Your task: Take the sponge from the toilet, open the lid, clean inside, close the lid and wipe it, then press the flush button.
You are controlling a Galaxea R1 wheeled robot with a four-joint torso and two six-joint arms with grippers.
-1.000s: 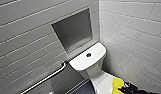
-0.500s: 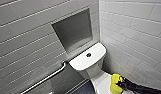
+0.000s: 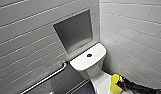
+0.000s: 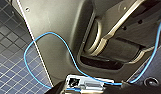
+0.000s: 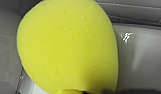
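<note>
The white toilet stands in the corner, its tank top carrying a dark round flush button. Low at the right, my right gripper is shut on the bright yellow sponge, which hangs over the white part of the toilet in front of the tank. In the right wrist view the sponge looms large against glossy white ceramic. I cannot tell the lid from the seat there; the head view cuts it off.
A steel grab bar runs along the left tiled wall. A recessed niche sits above the tank. Tiled walls close in on both sides. The left wrist view has dark blue floor tiles and a blue cable.
The sponge in my right gripper has risen slightly beside the toilet. Nothing else has moved.
</note>
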